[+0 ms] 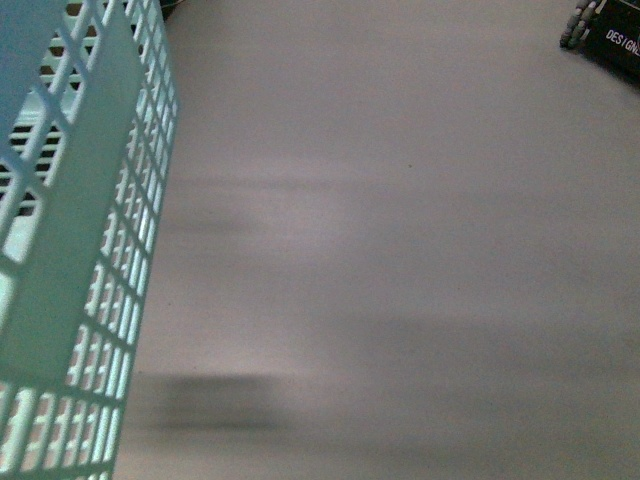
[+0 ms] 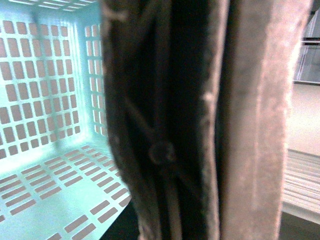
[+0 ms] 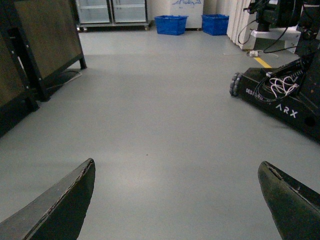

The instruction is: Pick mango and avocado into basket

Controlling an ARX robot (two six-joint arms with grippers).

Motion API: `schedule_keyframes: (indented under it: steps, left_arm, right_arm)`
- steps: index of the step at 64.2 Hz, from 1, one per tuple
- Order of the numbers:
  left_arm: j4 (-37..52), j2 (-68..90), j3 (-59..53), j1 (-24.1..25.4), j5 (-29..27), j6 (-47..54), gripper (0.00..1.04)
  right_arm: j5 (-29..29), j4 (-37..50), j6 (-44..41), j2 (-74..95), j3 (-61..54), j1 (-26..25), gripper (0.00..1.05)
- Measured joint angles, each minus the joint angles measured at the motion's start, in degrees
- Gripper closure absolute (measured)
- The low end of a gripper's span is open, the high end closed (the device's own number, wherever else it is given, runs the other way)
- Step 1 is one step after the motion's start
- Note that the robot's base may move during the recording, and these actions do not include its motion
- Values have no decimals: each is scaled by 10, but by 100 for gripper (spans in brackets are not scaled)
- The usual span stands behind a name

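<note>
The light teal basket [image 1: 70,250] fills the left edge of the front view, its slotted wall hanging above grey floor. In the left wrist view I look down into the basket [image 2: 45,100]; the part of its floor and walls that shows holds nothing. The brown basket handle [image 2: 250,120] runs right across the lens, and my left gripper is shut on it, its fingers lost in the close-up. My right gripper [image 3: 177,172] stands open over bare floor, nothing between its fingers [image 3: 65,205]. The mango and the avocado are out of view.
A black ARX robot base [image 3: 280,95] with wheels and loose cables stands on one side of the floor; its corner [image 1: 610,40] shows in the front view. A dark wooden rack [image 3: 35,55], two blue bins [image 3: 172,24] and glass-door fridges stand further off.
</note>
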Motion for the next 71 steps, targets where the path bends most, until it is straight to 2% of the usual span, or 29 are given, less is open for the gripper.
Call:
schedule_keyframes:
  steps: [71]
  left_arm:
    - [-3,2,0,-1,1,4,91]
  right_arm:
    - [0,0,0,0,0,0,9]
